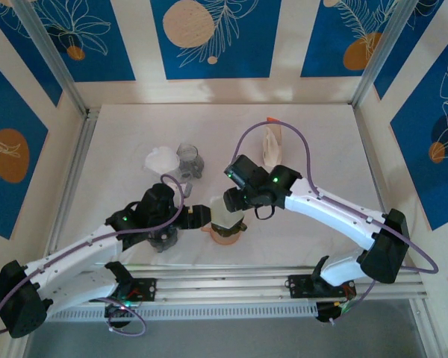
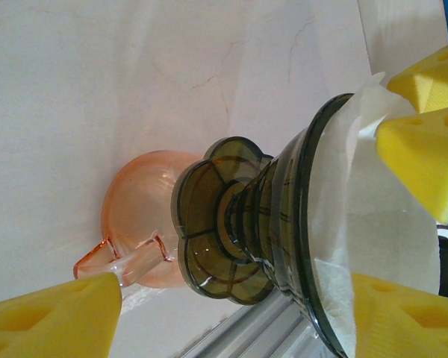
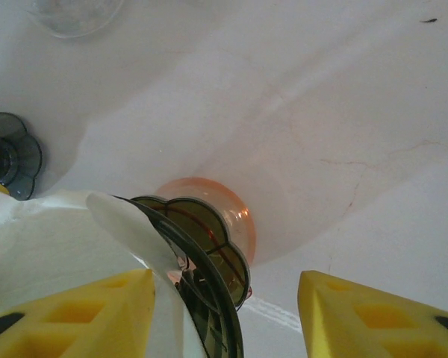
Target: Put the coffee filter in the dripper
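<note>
The dripper (image 2: 276, 216) stands on the cup (image 2: 134, 209) on the worktop (image 2: 134, 74), between the fingers of the left pincer (image 2: 235, 291). The filter (image 2: 358, 216) sits in the dripper. The right pincer (image 3: 228, 280) hangs above the dripper's rim. To its left stands a second dripper (image 3: 11, 153), and farther ahead a glass (image 3: 75, 11).

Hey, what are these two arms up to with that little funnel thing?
They are fitting a white paper coffee filter into a smoky see-through dripper, which stands atop a small orange glass jug on the white table. The filter is already inside the cone. The left gripper has its yellow fingers open either side of the dripper. The right gripper is at the filter's rim, fingers apart.
</note>
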Tool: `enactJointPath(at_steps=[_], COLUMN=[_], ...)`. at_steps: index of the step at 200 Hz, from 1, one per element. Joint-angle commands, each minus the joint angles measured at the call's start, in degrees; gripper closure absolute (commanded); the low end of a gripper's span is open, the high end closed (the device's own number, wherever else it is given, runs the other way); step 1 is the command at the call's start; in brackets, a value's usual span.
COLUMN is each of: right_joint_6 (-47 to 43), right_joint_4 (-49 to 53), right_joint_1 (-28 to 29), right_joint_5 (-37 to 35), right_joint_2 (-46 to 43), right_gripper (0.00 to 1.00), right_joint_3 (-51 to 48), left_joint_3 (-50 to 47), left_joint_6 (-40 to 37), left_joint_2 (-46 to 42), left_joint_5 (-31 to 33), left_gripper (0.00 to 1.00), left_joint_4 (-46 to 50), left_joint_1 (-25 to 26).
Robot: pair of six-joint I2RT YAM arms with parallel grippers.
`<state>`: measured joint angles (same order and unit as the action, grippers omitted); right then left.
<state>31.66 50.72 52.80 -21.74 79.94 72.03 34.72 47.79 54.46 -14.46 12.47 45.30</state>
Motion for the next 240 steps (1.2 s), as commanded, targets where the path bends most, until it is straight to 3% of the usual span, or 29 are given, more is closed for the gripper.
enactJointPath(at_steps=[1,44,240], right_joint_6=[1.5,-0.3,-1.7], right_joint_4=[1.8,-0.3,0.3], right_joint_1=[0.1,1.3,4.2], right_joint_5=[-1.2,2.0,0.4], right_joint_2=[-0.6,-0.5,9.6], right_gripper=[0.47,0.31,0.29], right_joint_3=[0.1,0.3,-2.7], left_joint_3=[-1.0,-0.7,-0.6], left_joint_6=[0.8,0.7,0.8], left_joint_2=[-1.0,-1.0,-0.6], left_joint_5=[0.8,1.2,0.9], left_gripper=[0.24,0.24,0.24], left_joint_4=[0.3,0.5,0.1], left_joint_1=[0.6,0.6,0.7])
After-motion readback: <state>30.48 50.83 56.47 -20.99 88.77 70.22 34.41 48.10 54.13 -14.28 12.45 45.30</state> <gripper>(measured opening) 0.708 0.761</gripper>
